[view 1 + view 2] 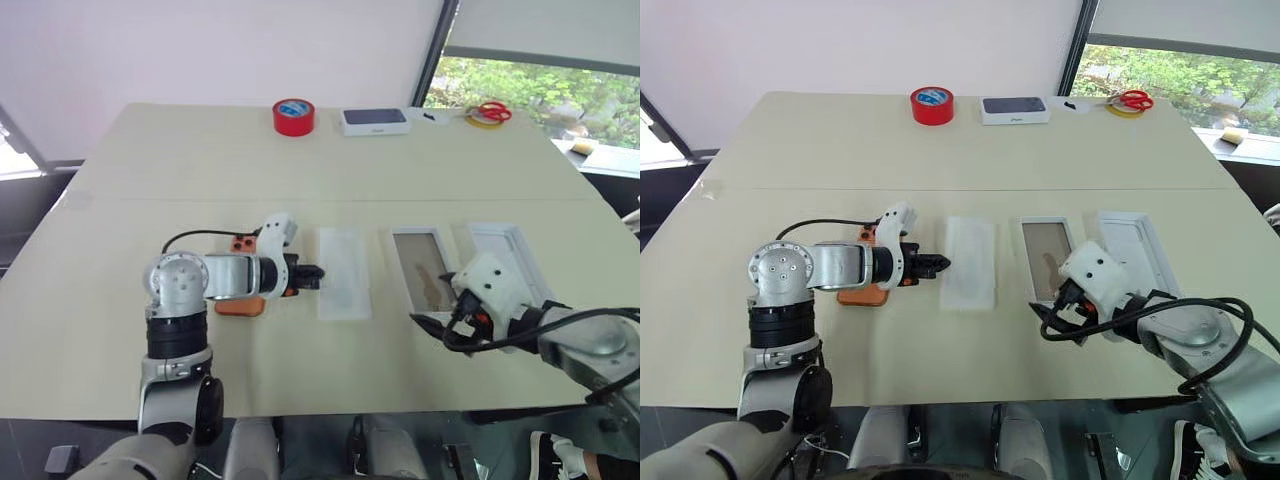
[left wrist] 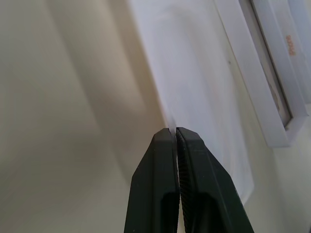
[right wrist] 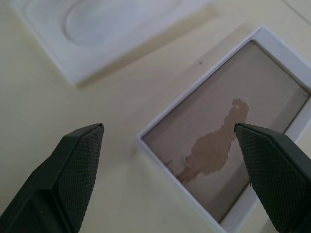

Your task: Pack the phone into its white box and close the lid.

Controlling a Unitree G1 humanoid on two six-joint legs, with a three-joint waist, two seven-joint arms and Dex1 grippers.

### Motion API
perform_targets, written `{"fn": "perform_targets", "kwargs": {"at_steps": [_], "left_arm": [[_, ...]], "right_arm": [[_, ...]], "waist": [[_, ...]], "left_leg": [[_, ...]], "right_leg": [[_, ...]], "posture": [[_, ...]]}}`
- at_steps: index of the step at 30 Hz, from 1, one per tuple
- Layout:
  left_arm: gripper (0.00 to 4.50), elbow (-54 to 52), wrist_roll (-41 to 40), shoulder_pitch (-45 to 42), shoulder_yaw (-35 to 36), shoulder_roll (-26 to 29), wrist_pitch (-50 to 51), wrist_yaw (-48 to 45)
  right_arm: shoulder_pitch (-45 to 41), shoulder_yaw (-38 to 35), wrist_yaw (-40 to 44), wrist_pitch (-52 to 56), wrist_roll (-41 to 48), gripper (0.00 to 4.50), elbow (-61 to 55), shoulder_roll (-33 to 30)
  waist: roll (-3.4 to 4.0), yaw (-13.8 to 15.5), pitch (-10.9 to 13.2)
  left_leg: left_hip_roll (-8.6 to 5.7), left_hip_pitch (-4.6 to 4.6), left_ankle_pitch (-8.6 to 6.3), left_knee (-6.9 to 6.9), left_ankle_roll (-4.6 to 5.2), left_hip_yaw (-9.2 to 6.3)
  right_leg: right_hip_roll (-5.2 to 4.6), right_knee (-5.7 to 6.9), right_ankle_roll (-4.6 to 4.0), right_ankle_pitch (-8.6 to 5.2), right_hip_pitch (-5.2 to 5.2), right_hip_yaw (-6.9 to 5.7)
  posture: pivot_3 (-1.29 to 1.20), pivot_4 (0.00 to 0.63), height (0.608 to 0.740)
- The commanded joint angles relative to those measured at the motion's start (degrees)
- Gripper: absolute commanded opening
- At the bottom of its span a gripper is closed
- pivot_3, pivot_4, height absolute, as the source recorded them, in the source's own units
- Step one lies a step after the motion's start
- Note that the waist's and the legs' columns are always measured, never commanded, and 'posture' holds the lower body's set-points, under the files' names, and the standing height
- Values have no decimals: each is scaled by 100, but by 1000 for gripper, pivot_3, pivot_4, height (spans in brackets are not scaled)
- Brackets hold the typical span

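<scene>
The orange phone [image 1: 240,306] lies flat on the table, mostly covered by my left forearm. My left gripper [image 1: 311,272] is shut, and its fingertips [image 2: 171,133] meet the left edge of a white insert [image 1: 343,272]; I cannot tell whether they pinch that edge. Right of the insert sits the white box [image 1: 424,262], open with its tan floor showing. The lid [image 1: 500,245] lies inner face up just right of the box. My right gripper [image 1: 437,325] hovers open over the near corner of the white box [image 3: 228,145], holding nothing.
At the table's far edge stand a red tape roll [image 1: 293,116], a dark-blue-topped white box [image 1: 375,121], and red scissors [image 1: 493,111] on a yellow ring. The table's near edge runs just below both arms.
</scene>
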Motion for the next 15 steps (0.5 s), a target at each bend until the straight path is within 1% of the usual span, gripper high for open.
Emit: {"fn": "perform_targets", "kwargs": {"at_steps": [1,5,8,10,11,12,13,15], "left_arm": [[19,27,-71,-139,279,-114,49,106],[19,169,-133,-254,545,-224,49,124],[19,317,-144,-375,830,-294,49,132],[19,375,-123,-426,887,-254,49,111],[0,383,-126,-447,906,-225,49,97],[0,400,-132,-469,926,-208,49,88],[0,405,-156,-484,946,-194,49,84],[0,409,-183,-494,973,-171,49,84]], "right_arm": [[-197,-74,544,-93,65,4500,126,-424],[-432,341,1209,-473,-185,4500,695,-928],[-624,796,1588,-836,-489,4500,1275,-1109],[-717,987,1811,-1112,-661,4500,1574,-1128],[-790,1110,1915,-1316,-803,4107,1756,-1126],[-868,1212,1993,-1465,-914,3981,1901,-1109],[-953,1318,2082,-1610,-1018,3732,2034,-1079],[-1085,1499,2276,-1836,-1165,2762,2180,-1035]], "waist": [[0,-1,0],[-6,2,4],[-10,9,6],[-9,7,6],[-9,3,6],[-9,-3,6],[-9,-2,6],[-9,-1,6]], "left_leg": [[0,0,0,0,0,0],[0,0,0,-1,0,1],[0,-1,0,-1,0,1],[0,-1,0,-1,0,1],[-1,-3,0,-2,0,2],[-1,-3,0,-2,0,2],[-1,-3,0,-2,0,3],[-1,-3,0,-2,0,3]], "right_leg": [[0,0,0,0,-1,0],[-1,-1,0,0,-3,0],[-1,-5,0,0,-2,0],[-1,-6,1,0,-2,0],[-2,-6,1,0,-3,0],[-2,-6,1,1,-3,0],[-2,-6,2,1,-3,0],[-1,-6,2,1,-4,0]], "posture": [[0,150,637],[0,150,637],[0,150,637],[0,150,637],[0,150,637],[0,150,637],[0,150,637],[0,150,637]]}}
